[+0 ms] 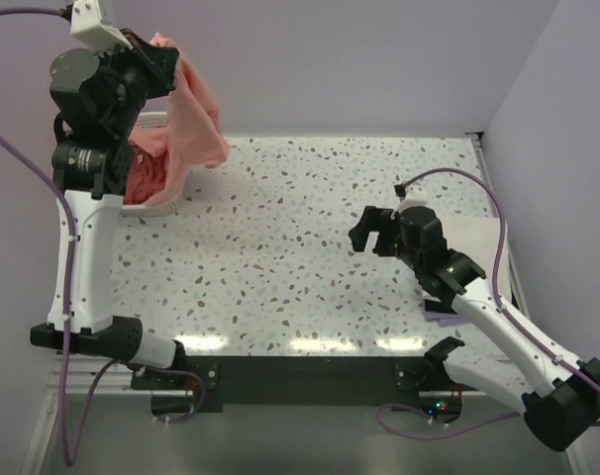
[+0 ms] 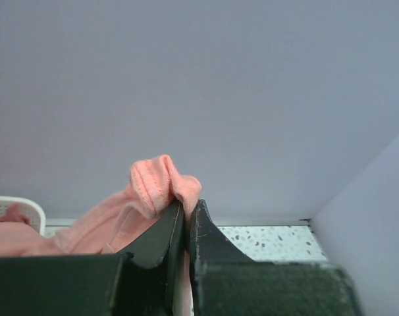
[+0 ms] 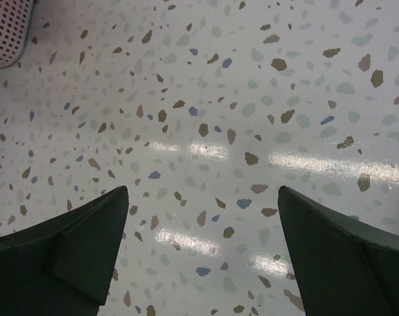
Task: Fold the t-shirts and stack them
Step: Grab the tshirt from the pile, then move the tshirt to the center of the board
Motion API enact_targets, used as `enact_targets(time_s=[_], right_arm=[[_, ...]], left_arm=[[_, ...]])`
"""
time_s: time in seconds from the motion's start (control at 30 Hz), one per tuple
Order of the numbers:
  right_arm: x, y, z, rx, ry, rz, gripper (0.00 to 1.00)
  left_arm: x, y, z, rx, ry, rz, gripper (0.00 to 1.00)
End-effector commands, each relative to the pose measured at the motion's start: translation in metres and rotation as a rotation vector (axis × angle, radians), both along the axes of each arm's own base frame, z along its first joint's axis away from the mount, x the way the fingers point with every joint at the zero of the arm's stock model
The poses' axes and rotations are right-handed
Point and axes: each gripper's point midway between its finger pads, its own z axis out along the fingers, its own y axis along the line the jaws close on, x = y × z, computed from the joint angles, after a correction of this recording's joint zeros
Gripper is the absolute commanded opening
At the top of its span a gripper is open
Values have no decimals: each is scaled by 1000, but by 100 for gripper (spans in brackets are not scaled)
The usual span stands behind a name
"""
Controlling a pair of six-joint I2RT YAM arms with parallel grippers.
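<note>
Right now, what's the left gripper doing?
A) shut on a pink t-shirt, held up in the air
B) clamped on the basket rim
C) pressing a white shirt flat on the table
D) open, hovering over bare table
A: the left wrist view shows the left gripper pinched tight on a fold of the pink t-shirt, and the top view shows the cloth hanging from it up by the basket.

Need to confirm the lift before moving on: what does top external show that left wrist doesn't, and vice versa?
Only top external: the right gripper open over the table, and the pink t-shirt draped down toward the basket, more pink cloth inside. Only left wrist: a close-up of the left gripper shut on a bunched fold of that shirt. Both: the shirt, basket and speckled table.
</note>
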Motion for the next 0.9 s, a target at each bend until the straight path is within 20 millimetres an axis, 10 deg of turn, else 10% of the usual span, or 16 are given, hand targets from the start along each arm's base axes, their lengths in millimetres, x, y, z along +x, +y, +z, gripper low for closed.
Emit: enact_targets(time_s=[0.0, 0.23, 0.5, 0.87], right_arm=[[9, 6, 36, 38, -79, 6, 99], [8, 10, 40, 88, -78, 8, 99], [-5, 25, 21, 168, -40, 70, 99], [-27, 13, -8, 229, 5, 28, 96]], left_arm=[[-35, -24, 29, -24, -86, -115, 0], [-39, -70, -38, -72, 25, -282, 0], [-62, -189, -200, -111, 320, -519, 0], [-96, -353, -303, -86, 526, -768, 0]])
